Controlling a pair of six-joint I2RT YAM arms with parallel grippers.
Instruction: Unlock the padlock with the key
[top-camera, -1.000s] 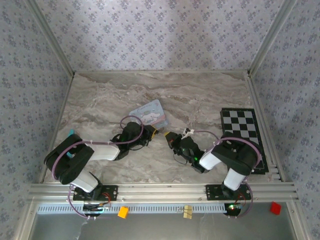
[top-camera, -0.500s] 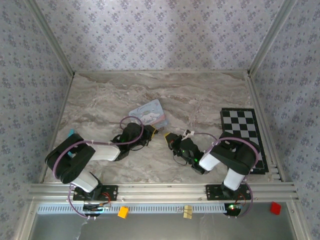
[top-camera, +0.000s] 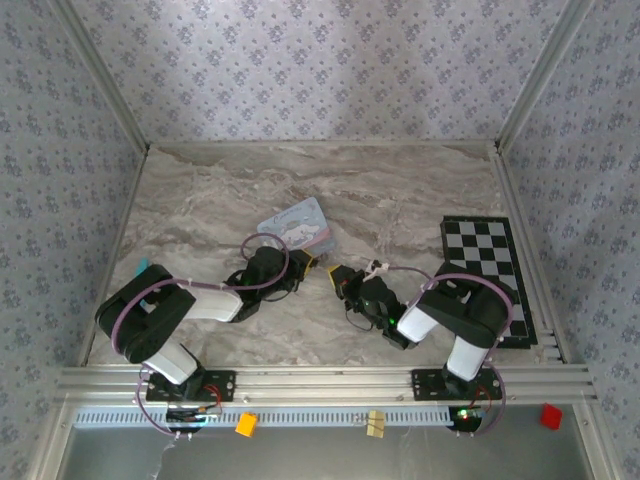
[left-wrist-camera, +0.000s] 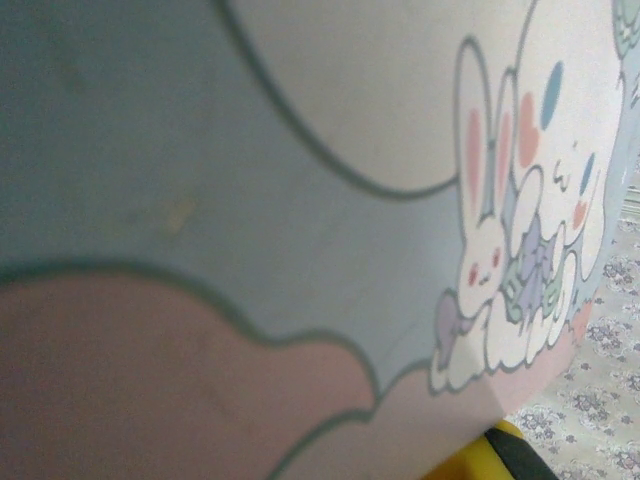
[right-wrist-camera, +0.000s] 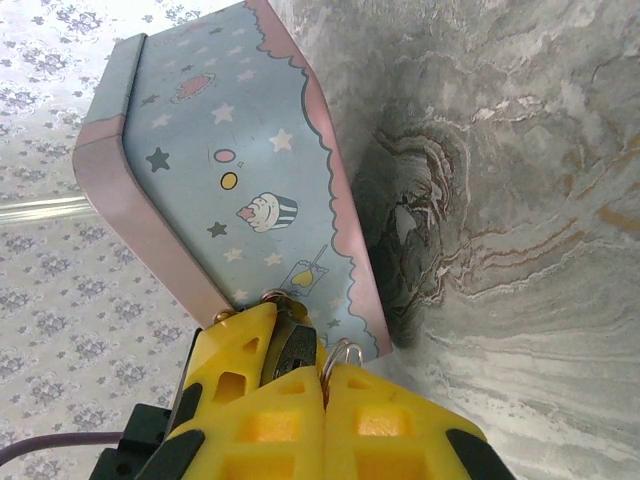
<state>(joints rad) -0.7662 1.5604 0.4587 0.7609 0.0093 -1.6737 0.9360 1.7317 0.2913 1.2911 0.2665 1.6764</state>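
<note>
Grey marble tabletop (top-camera: 420, 200), floral wallpaper walls (top-camera: 300, 60), checkerboard (top-camera: 485, 270) at right. Fingers of right gripper (right-wrist-camera: 315, 355) pinched shut; left gripper (top-camera: 306, 263) beside tin (top-camera: 297, 224), grip unclear.

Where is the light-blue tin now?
In the top view the tin sits mid-table, just beyond the left pincer and left of the chessboard.

A marble table (top-camera: 420, 190) carries a light-blue tin (top-camera: 296, 224) near its middle and a checkerboard (top-camera: 484, 280) along its right edge. Both arms lie low over the table. The left gripper (top-camera: 307, 263) and the right gripper (top-camera: 337, 272) face each other on the near side of the tin, yellow tips close but apart. What they hold is too small to tell.
</note>
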